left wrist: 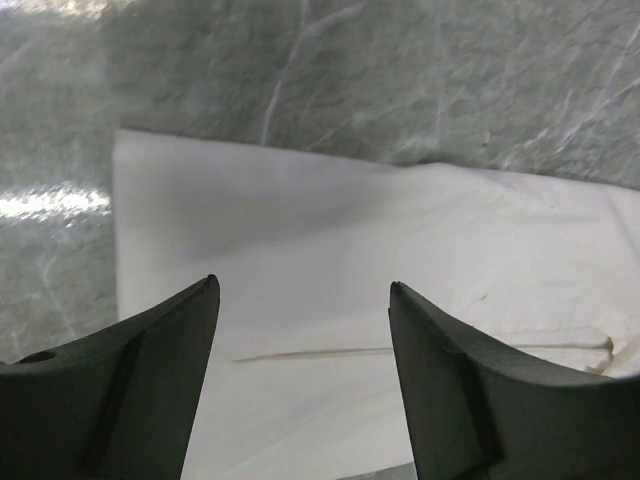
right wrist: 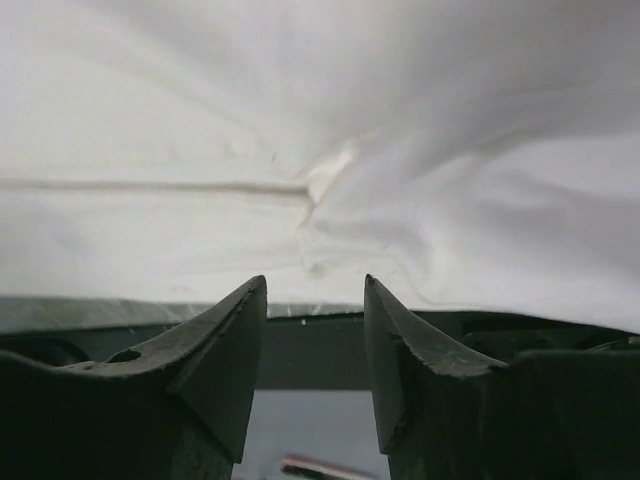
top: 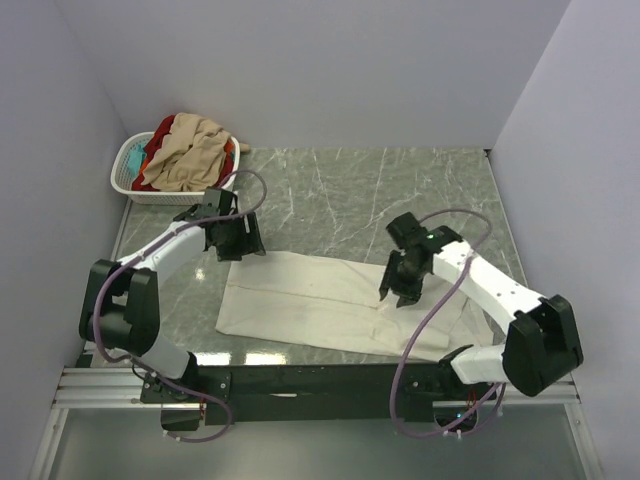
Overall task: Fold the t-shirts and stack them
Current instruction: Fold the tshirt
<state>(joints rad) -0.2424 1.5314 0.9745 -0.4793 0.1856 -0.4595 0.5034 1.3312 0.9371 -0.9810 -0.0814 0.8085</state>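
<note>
A large cream-white t-shirt lies spread flat on the marble table near the front edge. My left gripper hovers open and empty over the shirt's far left corner; that corner and a seam show in the left wrist view. My right gripper hovers open and empty above the shirt's right middle part. The right wrist view shows the shirt with a seam and a small pucker, and its near hem by the table edge. A tan-beige shirt, a red one and a bit of teal one sit piled in the basket.
A white slotted laundry basket stands at the back left corner. Grey walls close in the left, back and right sides. A black rail with the arm bases runs along the near edge.
</note>
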